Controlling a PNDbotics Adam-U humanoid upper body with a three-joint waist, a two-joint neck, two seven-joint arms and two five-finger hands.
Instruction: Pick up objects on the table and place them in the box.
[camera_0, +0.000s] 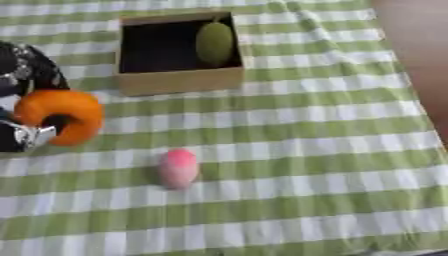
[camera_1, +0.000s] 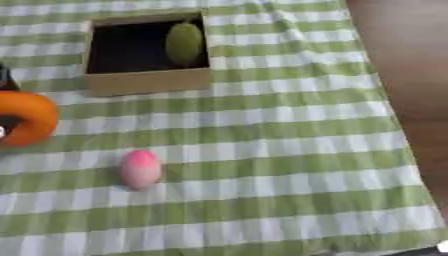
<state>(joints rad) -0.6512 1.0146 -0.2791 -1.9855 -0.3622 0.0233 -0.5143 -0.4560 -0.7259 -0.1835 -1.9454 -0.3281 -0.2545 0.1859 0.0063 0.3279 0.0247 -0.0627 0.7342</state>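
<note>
Orange ring: it sits in my left robot hand (camera_0: 26, 132) at the left edge of the view; the orange ring (camera_0: 61, 116) looks plump and rounded like a soft toy, so I judge it light and a little squashy, not fragile.
Hold: my fingers go through its dark centre hole and curl round the lower band, which seems the sensible place, since the fat outer curve would likely roll out of a pinch.
Pink object: a round pink object (camera_0: 178, 168) lies on the cloth to the right of my robot hand and nearer to me, well apart from the ring; it looks smooth and prone to rolling, so I would close on it across its middle.
Box: the box (camera_0: 179, 80) stands ahead of my robot hand and to its right, open on top, its inside dark.
Already inside: a green oval fruit (camera_0: 214, 43) leans at the box's right wall, leaving the left part of the floor free for the ring.
Route: the checked cloth (camera_0: 306, 130) between my robot hand and the box is bare, and I judge I need only lift over the near wall.
Edges: the table drops away to brown floor (camera_1: 411, 60) far to the right, away from my path.
Right robot hand: not visible.
</note>
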